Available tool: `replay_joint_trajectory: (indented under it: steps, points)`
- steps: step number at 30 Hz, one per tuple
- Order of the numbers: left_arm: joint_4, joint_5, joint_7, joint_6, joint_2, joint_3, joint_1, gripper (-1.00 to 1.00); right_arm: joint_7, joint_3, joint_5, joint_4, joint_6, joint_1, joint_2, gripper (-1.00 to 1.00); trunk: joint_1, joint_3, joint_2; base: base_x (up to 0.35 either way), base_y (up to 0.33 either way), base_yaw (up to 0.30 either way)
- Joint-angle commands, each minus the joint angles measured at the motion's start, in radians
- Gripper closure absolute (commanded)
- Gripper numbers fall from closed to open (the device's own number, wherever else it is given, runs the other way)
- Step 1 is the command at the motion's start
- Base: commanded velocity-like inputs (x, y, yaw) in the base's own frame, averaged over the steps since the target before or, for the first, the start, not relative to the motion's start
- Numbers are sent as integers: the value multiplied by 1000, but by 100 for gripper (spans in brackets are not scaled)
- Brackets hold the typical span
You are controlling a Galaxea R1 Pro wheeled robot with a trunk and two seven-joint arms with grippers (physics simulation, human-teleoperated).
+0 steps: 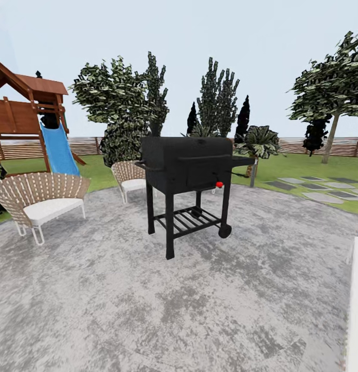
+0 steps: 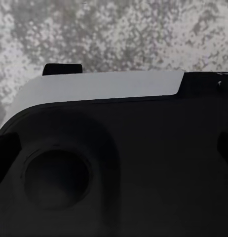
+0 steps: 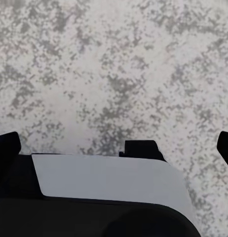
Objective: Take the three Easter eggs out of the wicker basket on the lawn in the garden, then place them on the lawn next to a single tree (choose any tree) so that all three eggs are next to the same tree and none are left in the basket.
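With no basket or eggs in sight and the grippers' state impossible to tell, the search step is judged underway, calling for travel past the black grill [image 1: 187,170] toward the lawn [image 1: 303,168].

Black rounded robot body [image 2: 143,173], pale grey panel [image 3: 109,175], round recess [image 2: 57,178].

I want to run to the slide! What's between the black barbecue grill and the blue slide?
In the head view, a small wicker chair with a white cushion stands between the black barbecue grill and the blue slide, at the grey paving's edge.
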Motion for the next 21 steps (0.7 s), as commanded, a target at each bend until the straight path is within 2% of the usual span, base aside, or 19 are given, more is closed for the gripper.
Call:
replay_joint_trajectory:
  steps: [1, 12, 21]
  points:
    - [-1, 4, -3, -1, 0, 0, 0, -100, 0, -2, 0, 1, -4, -1, 0, -100, 0, -1, 0, 276, 223, -11]
    - [-1, 4, -2, -1, 0, -1, 0, -100, 0, -2, 0, 1, -4, -1, 0, -100, 0, 0, 0, 281, 218, -11]
    - [-1, 4, -2, -1, 0, -1, 0, -100, 0, -2, 0, 1, -4, -1, 0, -100, 0, 8, 0, 285, 216, -139]
